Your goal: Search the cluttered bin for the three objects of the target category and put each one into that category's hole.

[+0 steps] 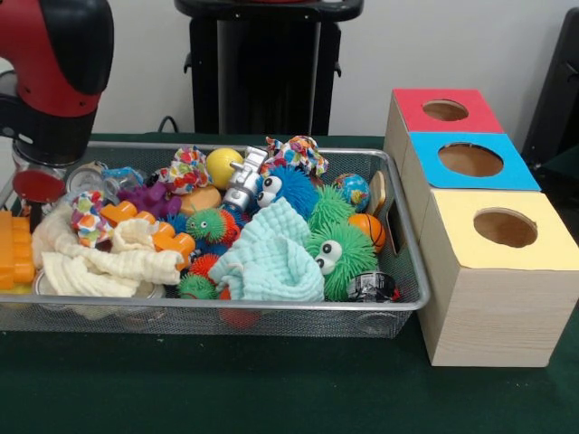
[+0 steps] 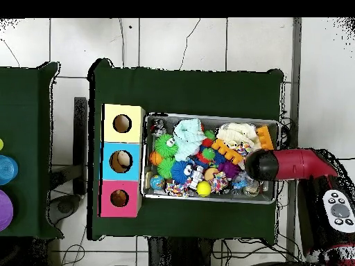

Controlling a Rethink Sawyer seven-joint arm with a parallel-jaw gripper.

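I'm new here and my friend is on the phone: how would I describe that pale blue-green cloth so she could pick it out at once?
Start at the silver wire-mesh bin beside the three wooden boxes. Near its front rim, about the middle, a soft mint cloth lies crumpled in a heap, with a green fuzzy ball with googly eyes right against it. Unlike the cream cloth to its left in the front view, it is pale blue-green.

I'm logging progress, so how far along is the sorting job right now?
Nothing looks done: the red-panelled hole shows nothing inside, and the wire mesh bin is still packed with toys. In hand: the arm is over the bin's end by the orange blocks, its gripper hidden. Left: finding and placing all three small figures.
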